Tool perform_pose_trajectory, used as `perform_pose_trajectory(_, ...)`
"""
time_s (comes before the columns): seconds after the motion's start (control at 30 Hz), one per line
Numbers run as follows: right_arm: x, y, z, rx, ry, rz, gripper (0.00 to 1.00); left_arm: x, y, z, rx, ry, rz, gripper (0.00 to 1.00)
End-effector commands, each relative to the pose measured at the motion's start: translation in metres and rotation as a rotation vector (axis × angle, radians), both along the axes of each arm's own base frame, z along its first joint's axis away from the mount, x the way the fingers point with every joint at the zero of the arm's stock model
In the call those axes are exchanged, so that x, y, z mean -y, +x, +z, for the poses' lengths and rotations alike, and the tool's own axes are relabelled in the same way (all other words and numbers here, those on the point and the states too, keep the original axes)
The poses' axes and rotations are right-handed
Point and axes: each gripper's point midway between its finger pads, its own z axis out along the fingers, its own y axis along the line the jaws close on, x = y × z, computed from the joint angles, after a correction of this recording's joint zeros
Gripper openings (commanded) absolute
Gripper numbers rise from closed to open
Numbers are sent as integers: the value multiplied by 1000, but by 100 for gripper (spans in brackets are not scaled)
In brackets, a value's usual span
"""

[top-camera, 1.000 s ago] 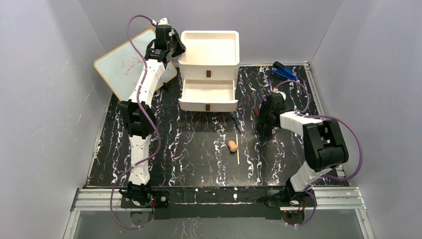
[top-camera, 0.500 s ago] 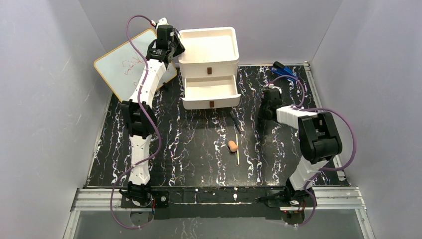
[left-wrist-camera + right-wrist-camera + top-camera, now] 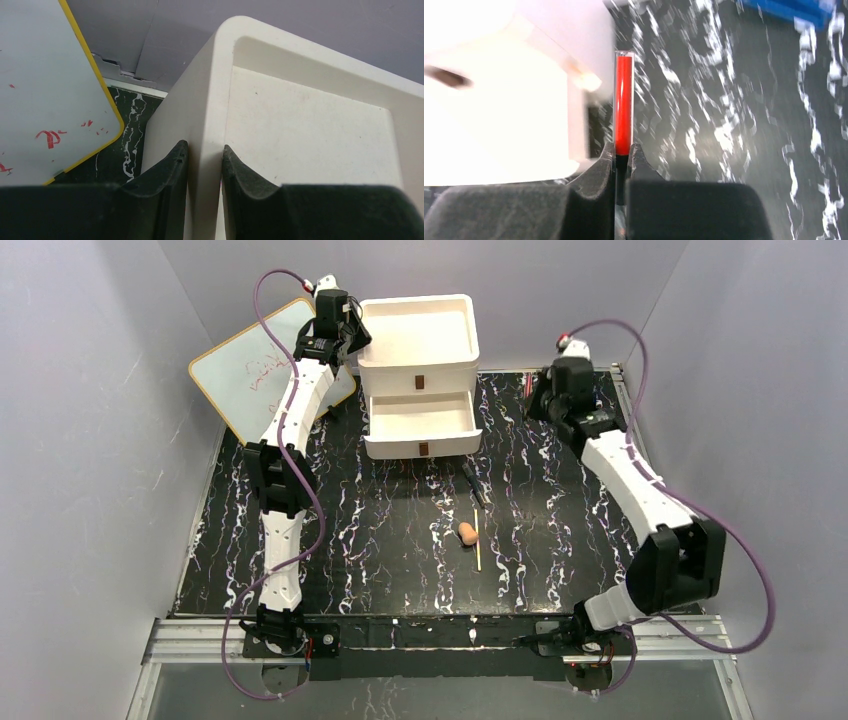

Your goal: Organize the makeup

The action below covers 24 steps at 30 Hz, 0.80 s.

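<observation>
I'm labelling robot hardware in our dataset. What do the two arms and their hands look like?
The left arm and right arm look alike: white shell links with black joint housings. A purple cable loops along each. The left hand and right hand each have two matte black fingers, curved at the tips. No markings are legible.

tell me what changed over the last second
The right hand, shut on a red tube, swung from mid-table up to the far right corner, right of the white drawer box. The left hand stayed clamped on the box's left rim. The tan sponge, yellow stick and dark pencil have not moved.
</observation>
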Motion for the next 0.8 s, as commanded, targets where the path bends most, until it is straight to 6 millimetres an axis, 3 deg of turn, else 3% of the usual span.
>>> perform_pose_trajectory(0.0, -33, 0, 84, 142, 57, 127, 1, -39, 0, -56, -144, 42, 122, 0)
perform_pose_trajectory(0.2, -90, 16, 96, 152, 53, 241, 1, -36, 0, -53, -138, 35, 107, 0)
perform_pose_trajectory(0.37, -127, 23, 93, 142, 53, 299, 1, -37, -1, -48, -131, 41, 106, 0)
perform_pose_trajectory(0.57, -161, 18, 71, 107, 39, 350, 1, -36, -2, -44, -124, 44, 101, 0)
perform_pose_trajectory(0.77, -171, 17, 39, 61, 25, 362, 1, -33, -1, -42, -119, 27, 88, 0)
